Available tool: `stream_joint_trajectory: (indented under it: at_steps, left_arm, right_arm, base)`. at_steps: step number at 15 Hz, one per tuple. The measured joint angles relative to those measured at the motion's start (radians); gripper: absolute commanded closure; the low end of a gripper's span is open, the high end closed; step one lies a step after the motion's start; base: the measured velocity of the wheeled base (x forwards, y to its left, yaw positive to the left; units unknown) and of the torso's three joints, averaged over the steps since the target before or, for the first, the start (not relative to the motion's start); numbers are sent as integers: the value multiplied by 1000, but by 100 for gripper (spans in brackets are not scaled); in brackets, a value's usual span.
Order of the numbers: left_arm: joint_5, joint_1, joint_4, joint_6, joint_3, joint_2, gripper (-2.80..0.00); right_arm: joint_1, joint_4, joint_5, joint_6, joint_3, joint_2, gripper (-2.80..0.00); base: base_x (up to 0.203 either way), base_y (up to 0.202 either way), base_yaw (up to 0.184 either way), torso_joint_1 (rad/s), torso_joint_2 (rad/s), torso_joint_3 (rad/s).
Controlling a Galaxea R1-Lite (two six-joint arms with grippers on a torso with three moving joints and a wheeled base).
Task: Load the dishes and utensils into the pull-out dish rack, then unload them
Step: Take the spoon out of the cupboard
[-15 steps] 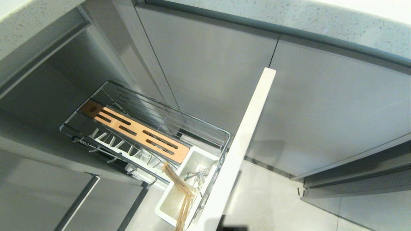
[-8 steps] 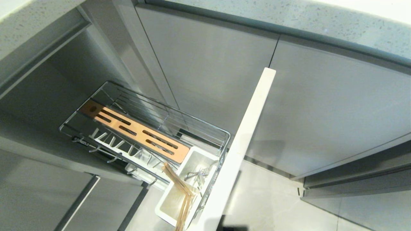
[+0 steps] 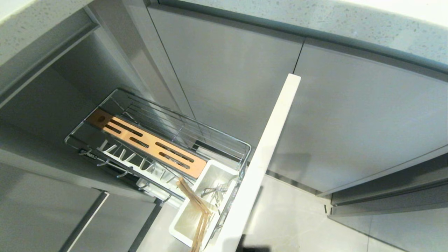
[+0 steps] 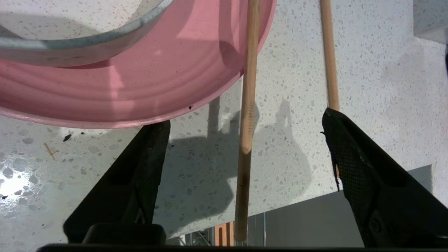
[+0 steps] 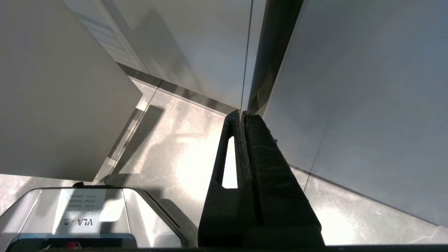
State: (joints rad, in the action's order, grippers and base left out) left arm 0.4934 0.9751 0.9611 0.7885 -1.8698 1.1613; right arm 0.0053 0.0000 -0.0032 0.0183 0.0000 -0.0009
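Up on the speckled surface [image 4: 287, 157], out of the head view: left gripper [image 4: 244, 117] hovering low with jaws spread wide, pinching nothing. Lying loose between them, one chopstick [image 4: 246, 105]; just beside the outer jaw, a second chopstick [image 4: 329, 70].

Across the head views, no shift at all: pull-out dish rack [image 3: 241, 147] drawn out the same, tub [image 3: 220, 171] holding the same tub chopsticks [image 3: 197, 217] and metal utensils [image 3: 215, 191].

Reads as a release just made, so one pair unloaded beside the pink plate [image 4: 140, 87] and the bowl [image 4: 87, 52] sitting on it. Likely more to fetch from the tub.

Long axis of the first stick: straight away from the wrist, far end crossing over the plate's rim, near end jutting past the surface edge, above the rack's orange board [image 4: 224, 232]. Risk of rolling or tipping off, by that overhang. Second stick roughly parallel, near end hidden behind the jaw.

Right gripper [image 5: 242, 113]: parked low by the cabinet fronts, jaws pressed together, empty.
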Motion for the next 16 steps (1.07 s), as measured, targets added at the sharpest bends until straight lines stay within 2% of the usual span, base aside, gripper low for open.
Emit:
stream_joint_trajectory:
  at_steps: [6,10,16]
  left_arm:
    - [-2,0,-34,20,-1,-1,-280]
    - [-43,0,-85,42,-8,-3,-280]
    - [-48,0,-102,53,-12,-10,-280]
  right_arm:
    - [0,0,0,0,0,0,0]
    - [0,0,0,0,0,0,0]
    - [0,0,0,0,0,0,0]
  base:
    - [0,0,0,0,0,0]
    - [0,0,0,0,0,0]
    - [0,0,0,0,0,0]
